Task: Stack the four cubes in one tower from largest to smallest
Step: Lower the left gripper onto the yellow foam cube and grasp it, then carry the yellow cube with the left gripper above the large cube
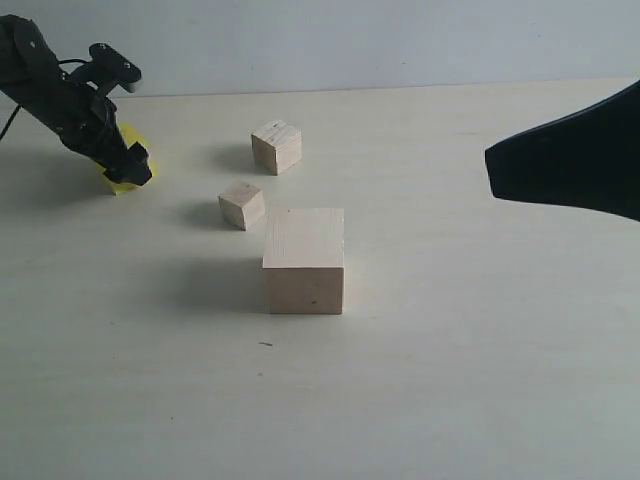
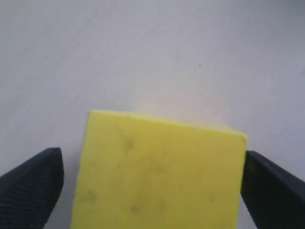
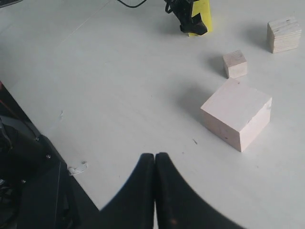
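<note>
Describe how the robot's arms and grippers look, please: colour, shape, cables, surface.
Both arms are matte black. The left arm has angular housings, and a thin black cable runs beside it. The left gripper has fingers with finely ribbed pads. The right gripper has smooth, tapered black fingers. No markings are visible.

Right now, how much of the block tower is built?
None stacked yet: the big pale cube has nothing on it. The left hand is around the yellow cube, though I can't tell if it grips. Still to go: yellow onto the big one, then the plywood cube, then the smallest cube, both sitting apart on the table.
</note>
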Tool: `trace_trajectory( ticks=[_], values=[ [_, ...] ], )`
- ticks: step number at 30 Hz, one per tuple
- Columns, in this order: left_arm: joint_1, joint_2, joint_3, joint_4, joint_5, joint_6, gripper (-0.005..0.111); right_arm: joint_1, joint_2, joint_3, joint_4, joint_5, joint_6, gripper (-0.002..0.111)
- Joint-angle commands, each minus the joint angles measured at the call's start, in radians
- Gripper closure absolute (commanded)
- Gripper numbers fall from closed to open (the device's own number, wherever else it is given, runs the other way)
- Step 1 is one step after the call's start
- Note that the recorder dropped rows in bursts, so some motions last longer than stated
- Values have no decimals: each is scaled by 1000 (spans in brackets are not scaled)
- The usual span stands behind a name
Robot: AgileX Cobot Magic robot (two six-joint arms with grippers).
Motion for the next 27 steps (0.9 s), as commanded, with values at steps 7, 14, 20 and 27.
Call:
trace_trajectory(
  ticks=[7, 14, 20, 27],
  values=[
    [3, -33, -8, 4, 94, -7, 98, 0, -3, 3, -5, -4, 0, 108],
    [1, -203, -8, -195, 292, 191, 107, 0, -3, 3, -67, -4, 0, 108],
    [-64, -368, -8, -195, 563, 243, 107, 0, -3, 3, -135, 16, 0, 108],
    [-274, -396, -8, -181, 618, 243, 107, 0, -3, 3, -151, 87, -27, 108]
  ],
)
